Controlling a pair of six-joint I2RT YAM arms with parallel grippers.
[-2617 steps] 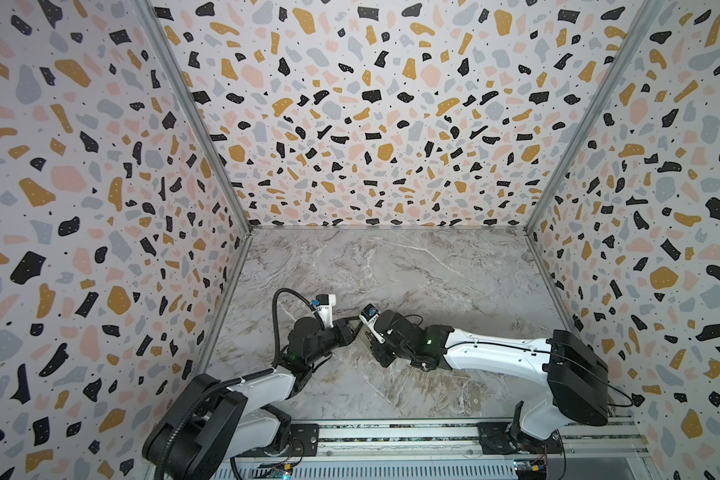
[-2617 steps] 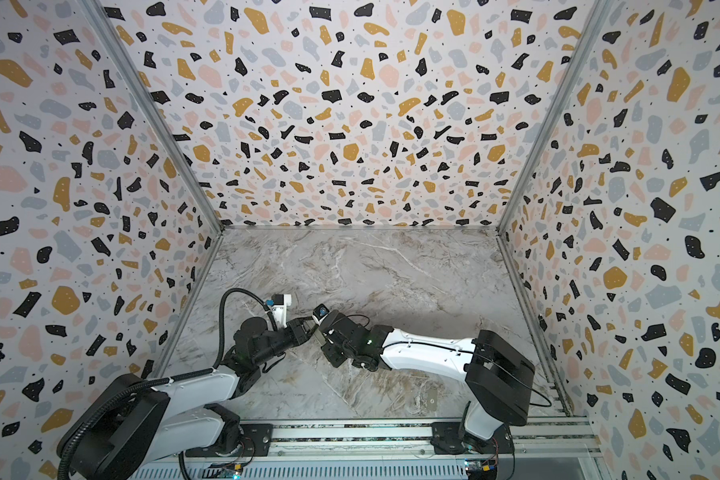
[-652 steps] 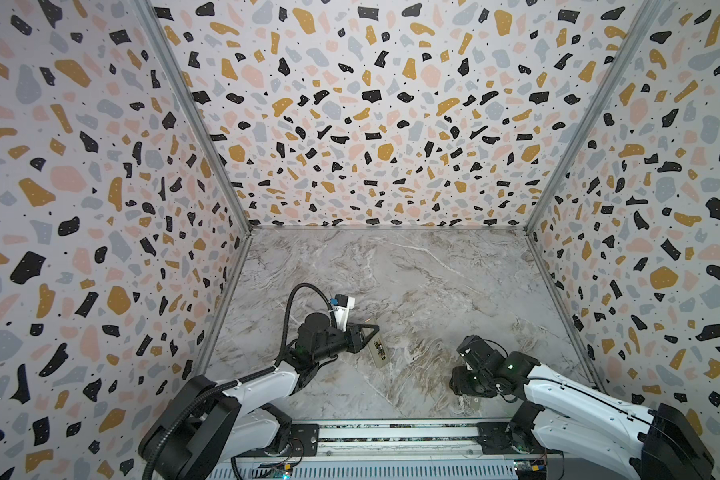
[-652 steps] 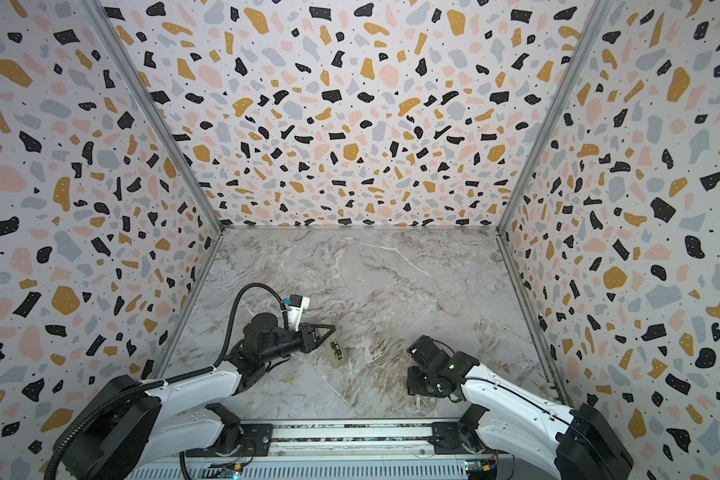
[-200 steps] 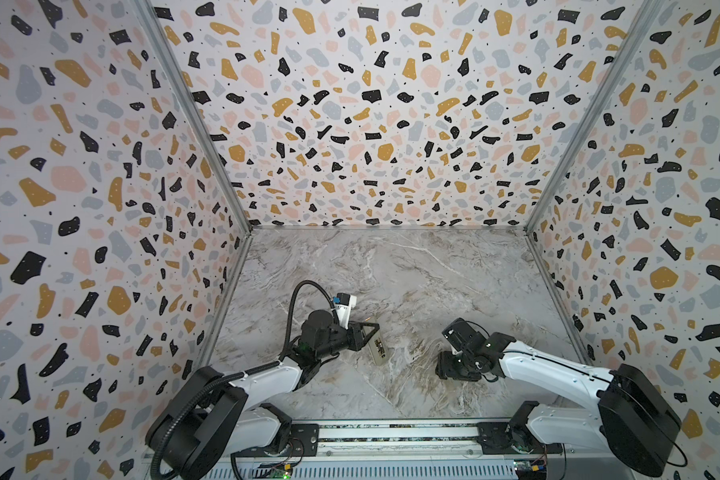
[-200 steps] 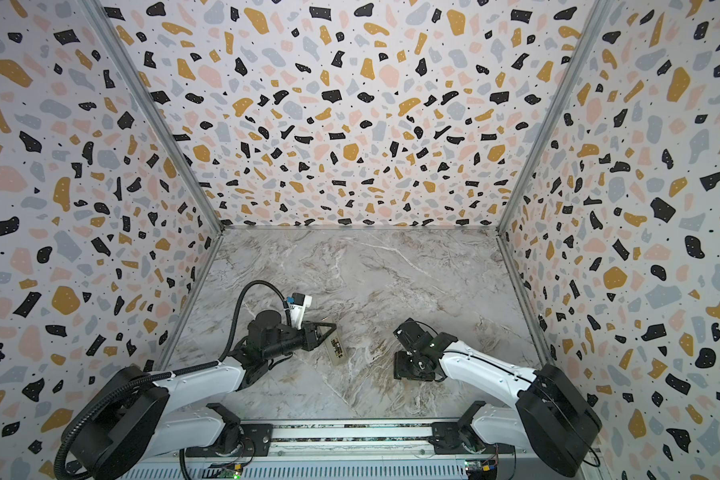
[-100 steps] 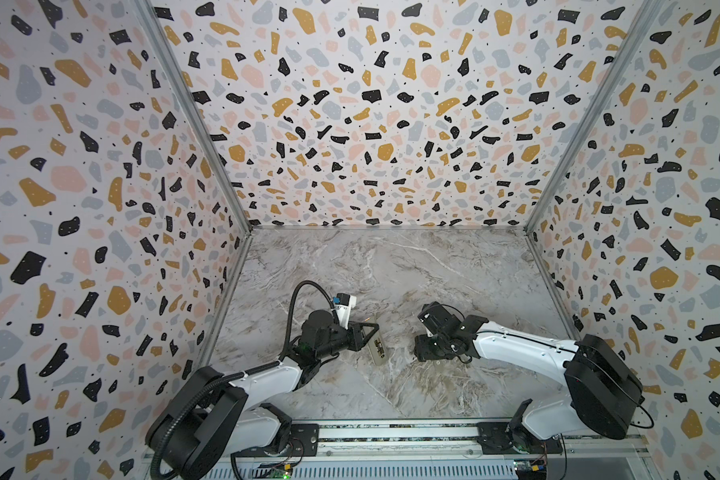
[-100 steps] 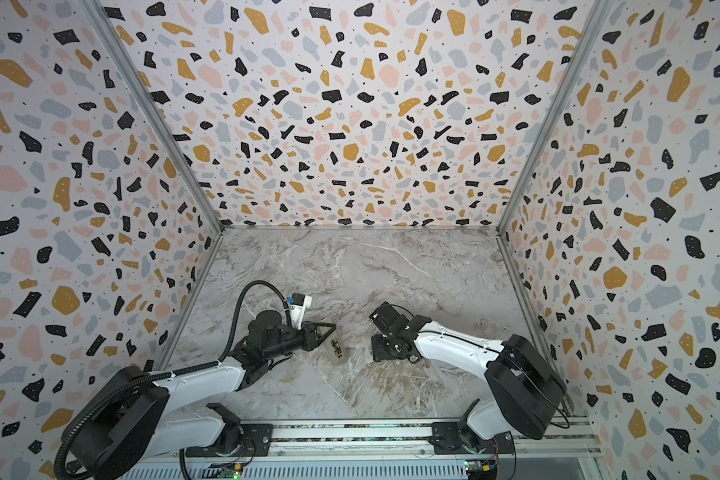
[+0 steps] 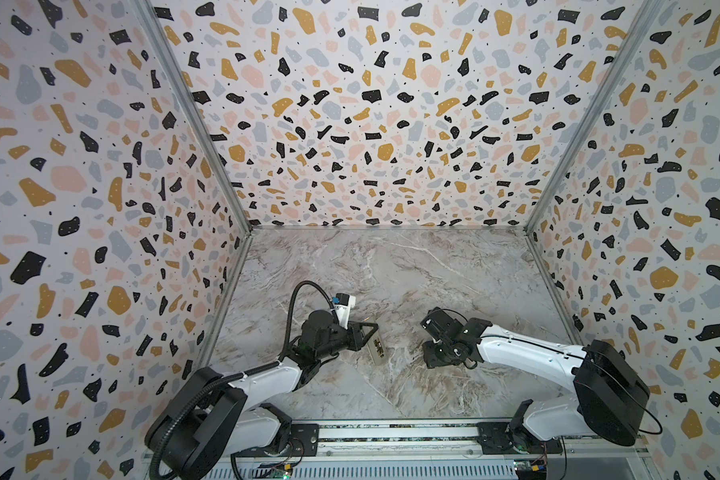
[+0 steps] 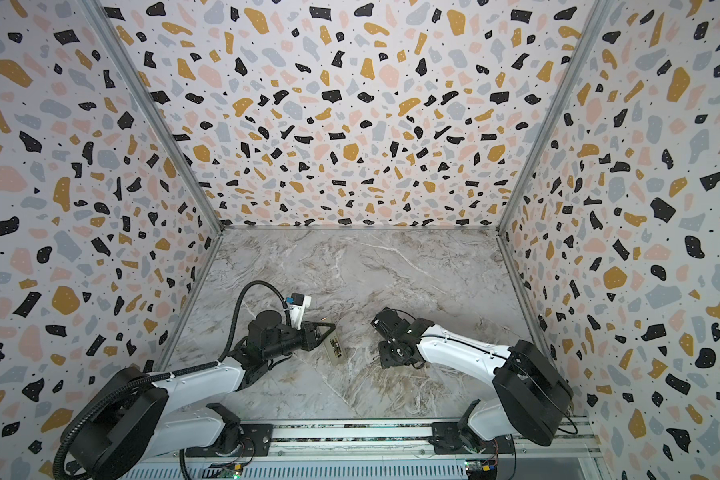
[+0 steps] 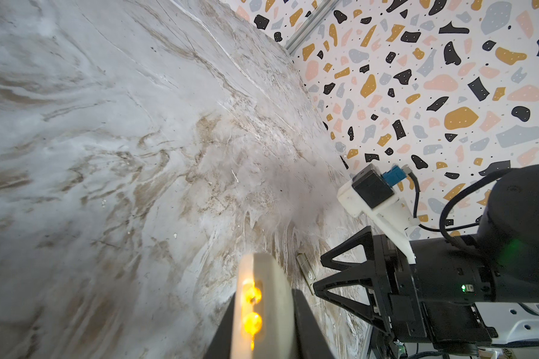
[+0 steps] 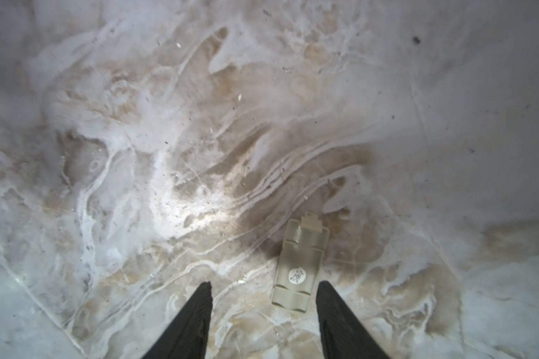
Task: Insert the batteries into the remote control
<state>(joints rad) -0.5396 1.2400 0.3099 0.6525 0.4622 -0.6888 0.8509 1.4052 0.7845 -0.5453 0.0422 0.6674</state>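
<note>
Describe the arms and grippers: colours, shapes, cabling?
White link shells and black joint housings on left arm and right arm. Black left gripper and right gripper, with open triangular-frame fingers. White wrist camera mount with blue connector. Black ribbed cable loops off the left arm. Green light on the right wrist.

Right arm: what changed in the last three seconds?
Right gripper swung from the near-right corner leftward toward the middle, now open over the cover. Nothing grabbed or released. Left gripper still shut on the remote, same spot.
</note>
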